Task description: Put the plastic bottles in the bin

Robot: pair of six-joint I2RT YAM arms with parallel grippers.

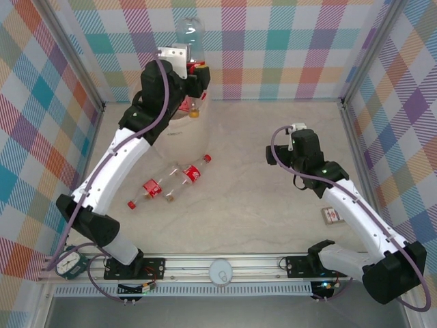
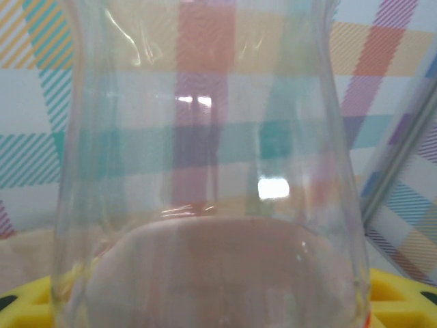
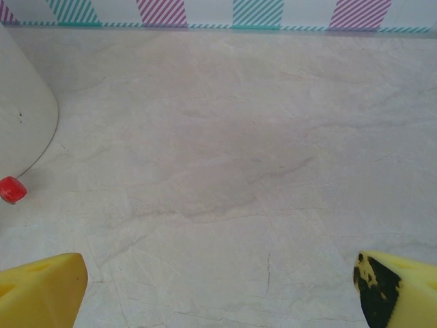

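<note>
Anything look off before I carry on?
Nothing alarming. Two bottles lie on their sides before the bin, not yet binned. A small box near the right arm isn't a bottle.

One bin (image 1: 188, 137) at eleven o'clock, one clear bottle (image 1: 189, 33) raised at twelve o'clock, two red-labelled bottles lying near centre, upper bottle (image 1: 193, 172), lower bottle (image 1: 147, 190), one small flat box (image 1: 332, 216) at four o'clock.

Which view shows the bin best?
Top external: the bin shows most of its round body, the left arm crossing it. Right wrist catches a strip of wall; left wrist, perhaps a beige blur through the held bottle.
</note>
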